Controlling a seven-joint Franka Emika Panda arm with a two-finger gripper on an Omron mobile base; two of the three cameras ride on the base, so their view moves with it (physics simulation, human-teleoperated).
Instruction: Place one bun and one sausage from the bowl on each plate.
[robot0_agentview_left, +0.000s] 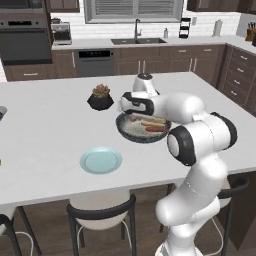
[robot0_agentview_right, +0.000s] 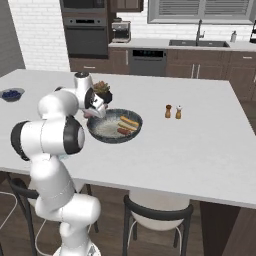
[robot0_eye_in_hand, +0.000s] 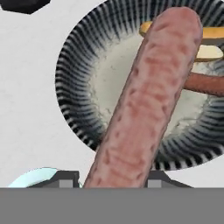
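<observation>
While poised over bowl (robot0_eye_in_hand: 83, 113), tool (robot0_eye_in_hand: 107, 183) clamped on pink sausage (robot0_eye_in_hand: 148, 105); teal plate (robot0_agentview_left: 101, 160) nearby

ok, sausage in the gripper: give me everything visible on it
The sausage is a long pinkish-brown cylinder with mottled red streaks, a rounded far end and a matte skin. The gripper is shut on its near end, and it hangs lifted over the bowl, clear of the speckled inside. It runs along the hand's view, tilted slightly. Behind it in the bowl lie another sausage and buns.
</observation>
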